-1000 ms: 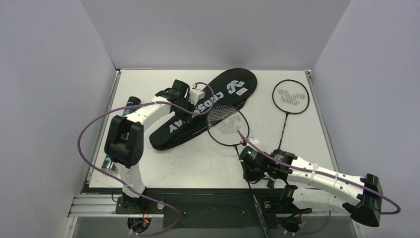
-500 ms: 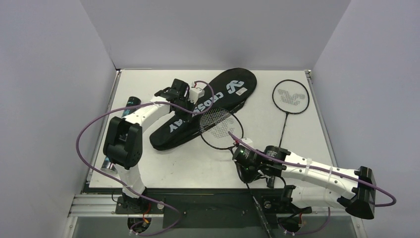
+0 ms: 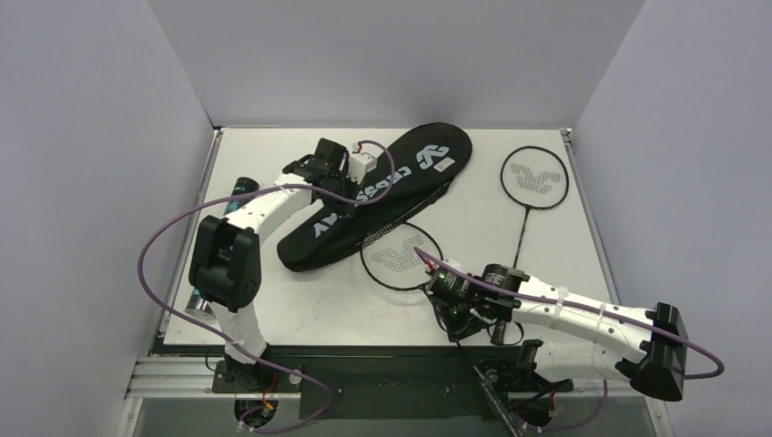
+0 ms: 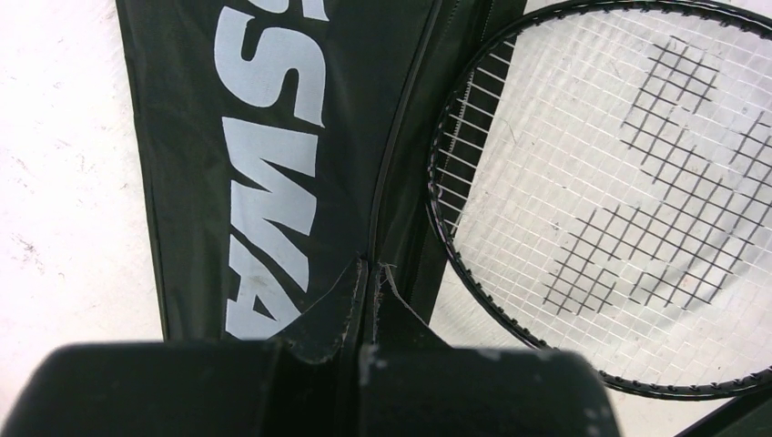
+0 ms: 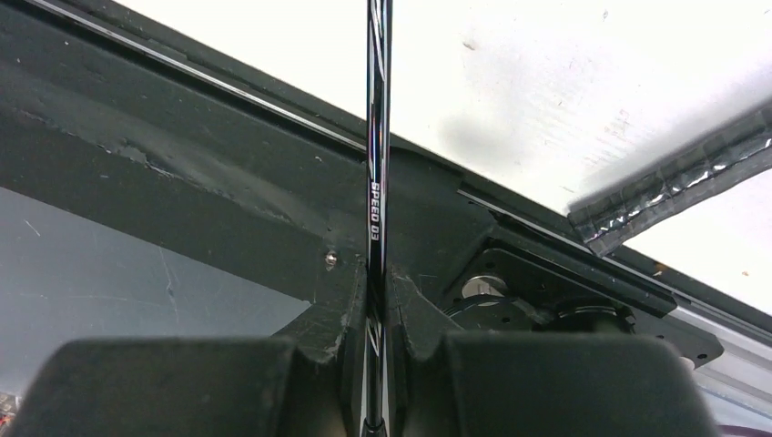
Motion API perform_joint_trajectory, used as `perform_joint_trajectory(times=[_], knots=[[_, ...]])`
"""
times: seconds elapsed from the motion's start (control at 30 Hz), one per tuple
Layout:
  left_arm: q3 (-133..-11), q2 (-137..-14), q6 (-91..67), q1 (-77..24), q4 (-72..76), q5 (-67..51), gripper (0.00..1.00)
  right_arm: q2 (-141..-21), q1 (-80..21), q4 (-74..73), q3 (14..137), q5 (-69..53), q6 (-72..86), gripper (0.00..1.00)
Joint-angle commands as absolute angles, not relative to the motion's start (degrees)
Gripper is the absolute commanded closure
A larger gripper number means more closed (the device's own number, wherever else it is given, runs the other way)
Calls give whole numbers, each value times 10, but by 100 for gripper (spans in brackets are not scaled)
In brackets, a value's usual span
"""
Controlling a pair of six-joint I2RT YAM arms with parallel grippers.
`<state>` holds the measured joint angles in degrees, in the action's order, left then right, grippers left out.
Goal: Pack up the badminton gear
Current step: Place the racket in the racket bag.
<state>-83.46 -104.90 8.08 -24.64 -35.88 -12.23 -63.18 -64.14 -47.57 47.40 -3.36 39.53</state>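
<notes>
The black "CROSSWAY" racket bag [image 3: 401, 173] lies slantwise on the white table. My left gripper [image 3: 341, 189] is shut on its zipper edge; in the left wrist view the fingertips [image 4: 369, 273] pinch the black fabric of the bag [image 4: 264, 137]. One black racket has its head [image 3: 399, 258] at the bag's open edge, and its rim [image 4: 455, 246] overlaps the dark lower flap. My right gripper [image 3: 452, 306] is shut on this racket's thin shaft [image 5: 377, 137], which runs between the fingers [image 5: 346, 309]. A second racket [image 3: 534, 178] lies flat at the back right.
A long black tube [image 3: 238, 189] lies along the table's left edge, mostly hidden by the left arm. Grey walls enclose the table on three sides. The right wrist view looks down past the table's near edge onto the black mounting frame [image 5: 228, 182].
My right arm has swung left and carried the racket head left and nearer, against the bag's open side. The left gripper has stayed shut on the bag's edge.
</notes>
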Motion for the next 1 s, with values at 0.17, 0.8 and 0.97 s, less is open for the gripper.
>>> perform_joint_trajectory(times=[0.17,0.8,0.97], knots=[[-827,-1004,79,-254,-356,-147,100,-664,-585,-486,532,-39,347,100],[-792,-953,90,-263,-418,-265,100,-882,-524,-353,695,72,411,100],[-780,-946,98,-263,-425,-281,100,-937,-505,-353,730,110,446,100]])
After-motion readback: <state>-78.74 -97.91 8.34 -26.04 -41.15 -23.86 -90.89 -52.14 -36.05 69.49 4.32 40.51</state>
